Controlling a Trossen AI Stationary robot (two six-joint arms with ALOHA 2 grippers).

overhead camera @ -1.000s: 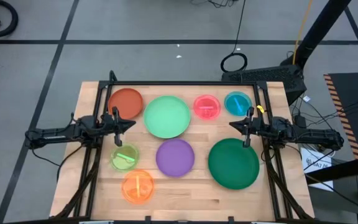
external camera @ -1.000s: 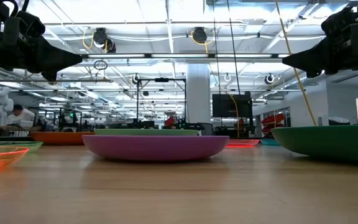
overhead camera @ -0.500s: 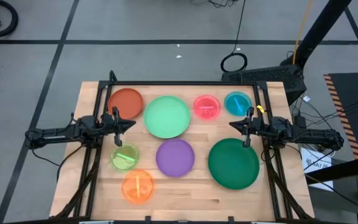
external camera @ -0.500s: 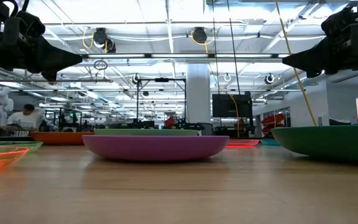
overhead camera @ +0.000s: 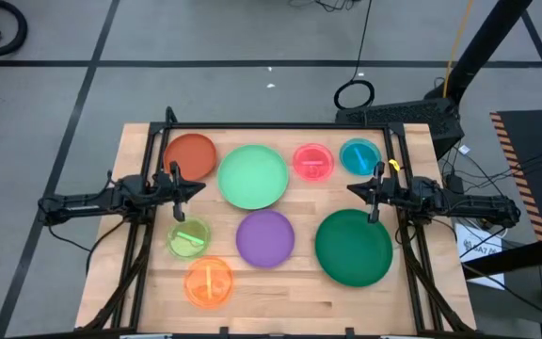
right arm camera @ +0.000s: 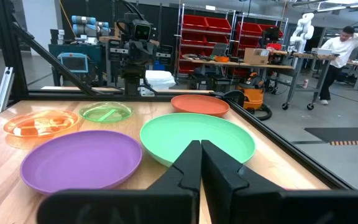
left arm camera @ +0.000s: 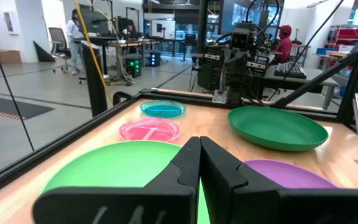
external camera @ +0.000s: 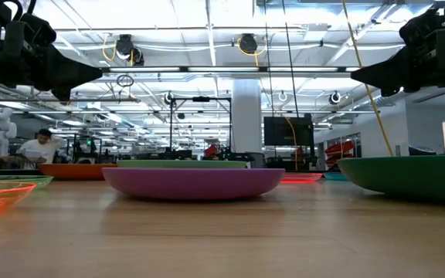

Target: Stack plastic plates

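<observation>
A: What is cut off or hard to make out?

B: In the low view the lime plate point(overhead camera: 188, 237) and orange plate point(overhead camera: 208, 282) show only as thin edges at the picture's left side, and the pink plate point(overhead camera: 312, 161) and blue plate point(overhead camera: 358, 156) are slivers behind the purple plate point(overhead camera: 265, 236). A person point(external camera: 35, 147) sits far back in the room.

A: And the plates themselves?

B: Eight, all lying apart on the table point(overhead camera: 280, 306), none stacked. Orange-red plate point(overhead camera: 190, 152), mint plate point(overhead camera: 253, 176), pink and blue run along the far side; lime, purple and the dark green plate point(overhead camera: 353, 247) sit in the middle; orange is nearest the front edge (the four small ones are translucent).

A: The arms?

B: The left gripper point(overhead camera: 199, 185) hangs above the table between orange-red and lime, jaws closed on nothing. The right gripper point(overhead camera: 353, 189) hangs above the dark green plate's far rim, jaws also closed and empty.
</observation>
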